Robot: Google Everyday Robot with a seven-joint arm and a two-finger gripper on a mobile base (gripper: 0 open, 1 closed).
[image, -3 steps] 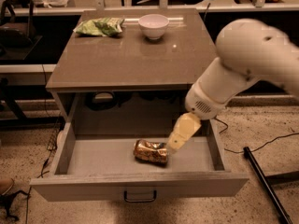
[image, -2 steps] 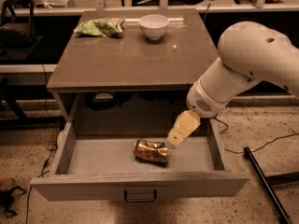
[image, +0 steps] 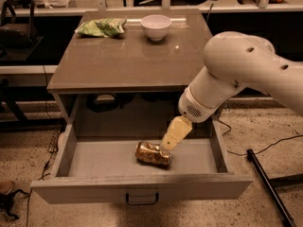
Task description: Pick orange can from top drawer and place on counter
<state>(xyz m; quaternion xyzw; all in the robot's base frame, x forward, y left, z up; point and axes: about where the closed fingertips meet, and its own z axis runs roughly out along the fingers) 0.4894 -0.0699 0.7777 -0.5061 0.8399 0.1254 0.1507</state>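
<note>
Open top drawer [image: 94, 159] | orange can [image: 150, 153] on its side | gripper [image: 166, 147] covers one end — grip: cannot tell

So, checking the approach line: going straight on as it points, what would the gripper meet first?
Likely the orange can: the gripper, low inside the open top drawer, points down at the can's near end; contact is unclear.

Lab: speckled floor [image: 265, 122], cables [image: 279, 141]; gripper [image: 167, 144] in top drawer [image: 85, 188].
</note>
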